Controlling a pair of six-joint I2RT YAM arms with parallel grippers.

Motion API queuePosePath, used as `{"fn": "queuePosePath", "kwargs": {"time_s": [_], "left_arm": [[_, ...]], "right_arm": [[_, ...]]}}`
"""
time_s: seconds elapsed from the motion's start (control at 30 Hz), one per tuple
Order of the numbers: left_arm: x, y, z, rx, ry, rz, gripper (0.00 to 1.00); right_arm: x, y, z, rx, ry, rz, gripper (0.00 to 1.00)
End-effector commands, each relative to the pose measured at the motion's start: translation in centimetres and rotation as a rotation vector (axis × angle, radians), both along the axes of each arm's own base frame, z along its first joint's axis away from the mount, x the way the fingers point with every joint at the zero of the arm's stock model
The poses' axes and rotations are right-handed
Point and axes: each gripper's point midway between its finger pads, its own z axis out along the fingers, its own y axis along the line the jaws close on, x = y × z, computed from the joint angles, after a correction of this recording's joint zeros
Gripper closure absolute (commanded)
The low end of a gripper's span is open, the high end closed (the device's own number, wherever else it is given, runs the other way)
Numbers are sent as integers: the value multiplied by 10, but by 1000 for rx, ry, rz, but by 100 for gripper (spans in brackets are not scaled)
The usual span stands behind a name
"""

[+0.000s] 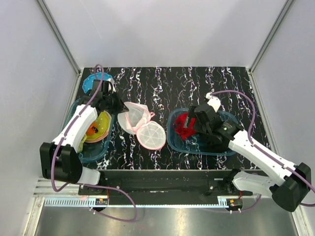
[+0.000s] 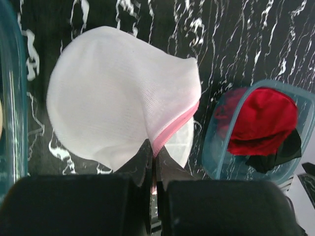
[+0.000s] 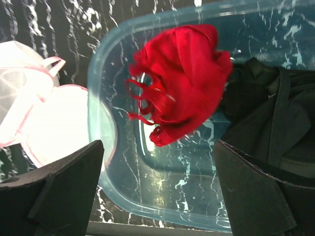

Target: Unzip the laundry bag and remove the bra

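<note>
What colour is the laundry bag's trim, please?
Pink; the laundry bag shows best in the left wrist view.

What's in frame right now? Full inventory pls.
laundry bag: 1, white mesh with pink trim, table centre, lying open
bra: 1, red with black parts, in the right bin
right bin: 1, clear teal, right side of table
left bin: 1, clear teal, left side of table
yellow and orange items: count unclear, in the left bin
blue disc: 1, blue, far left corner, beyond the left bin
table: 1, black with white veining
left claw: 1, black, shut on the laundry bag's pink edge
right claw: 1, black, open, above the right bin near the bra
</note>
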Motion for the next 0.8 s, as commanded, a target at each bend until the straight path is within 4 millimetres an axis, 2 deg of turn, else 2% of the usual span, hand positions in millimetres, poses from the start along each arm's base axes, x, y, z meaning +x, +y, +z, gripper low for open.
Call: {"fn": "queuePosePath", "kwargs": {"time_s": [0.0, 0.03, 0.07, 0.1, 0.13, 0.17, 0.2, 0.27, 0.3, 0.37, 0.4, 0.43, 0.6, 0.63, 0.67, 0.73, 0.77], "left_arm": [[33, 4, 21, 71, -70, -31, 91], [37, 4, 23, 77, -65, -37, 64], [38, 3, 24, 83, -60, -51, 49], [39, 4, 36, 88, -70, -56, 37], [38, 8, 40, 108, -74, -49, 16], [36, 11, 46, 127, -87, -49, 8], [30, 16, 64, 149, -118, -42, 6], [19, 22, 78, 175, -147, -51, 2], [10, 26, 93, 185, -190, -46, 2], [-4, 31, 104, 201, -225, -46, 2], [-16, 37, 120, 210, -286, -24, 2], [-25, 41, 111, 220, -271, -10, 2], [-59, 59, 110, 259, -351, 53, 1], [-68, 62, 116, 258, -391, 62, 1], [-72, 63, 105, 264, -381, 63, 1], [-80, 70, 103, 276, -410, 96, 1], [-83, 72, 92, 280, -394, 104, 1]], "right_arm": [[14, -7, 68, 41, -146, -37, 0], [15, -7, 82, 45, -168, -39, 0], [14, -13, 85, 19, -163, -48, 1], [13, -16, 89, 4, -167, -51, 0], [14, -18, 100, 5, -183, -60, 0], [11, -27, 98, -33, -167, -80, 0], [11, -30, 106, -34, -175, -95, 0], [9, -40, 103, -70, -158, -135, 0], [9, -42, 105, -72, -155, -145, 0], [5, -48, 100, -96, -137, -166, 0], [4, -51, 97, -104, -128, -174, 0], [1, -53, 94, -115, -118, -179, 0], [-8, -62, 82, -124, -90, -200, 0], [-10, -63, 83, -120, -95, -200, 0], [-11, -65, 83, -122, -96, -203, 0], [-13, -70, 83, -124, -105, -221, 0], [-14, -72, 83, -125, -107, -228, 0]]}}
